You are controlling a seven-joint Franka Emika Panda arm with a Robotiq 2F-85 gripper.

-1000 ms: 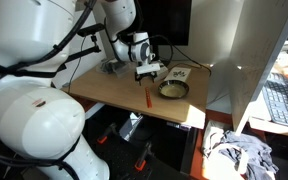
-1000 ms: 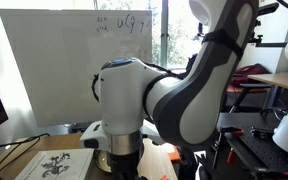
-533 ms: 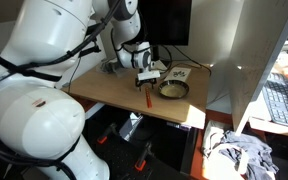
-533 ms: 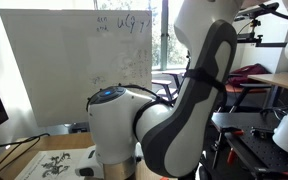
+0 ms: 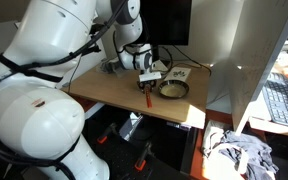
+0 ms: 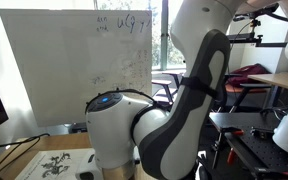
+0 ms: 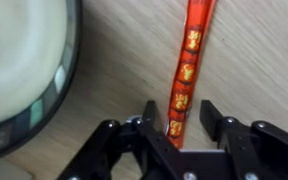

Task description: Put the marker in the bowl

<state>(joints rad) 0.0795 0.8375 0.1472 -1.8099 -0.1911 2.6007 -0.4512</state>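
Observation:
In the wrist view the orange-red marker (image 7: 189, 60) lies on the wooden table and runs up out of the frame. Its near end sits between the two fingers of my gripper (image 7: 182, 115). The jaws are open: the marker is close to the left finger, and a gap shows at the right finger. The dark bowl (image 7: 69, 70), pale inside, is just left of the gripper. In an exterior view the gripper (image 5: 147, 82) is low over the marker (image 5: 148, 98), with the bowl (image 5: 173, 89) beside it. In an exterior view the arm (image 6: 174, 120) hides marker and bowl.
A white sheet of paper (image 5: 177, 74) lies behind the bowl. The table's front edge (image 5: 134, 108) is close to the marker. A white partition (image 5: 246, 60) stands at the table's side. A printed sheet (image 6: 59, 165) lies on the table.
The gripper has come straight down to sit low around the marker's end. The arm has stayed across the camera in the blocked exterior view.

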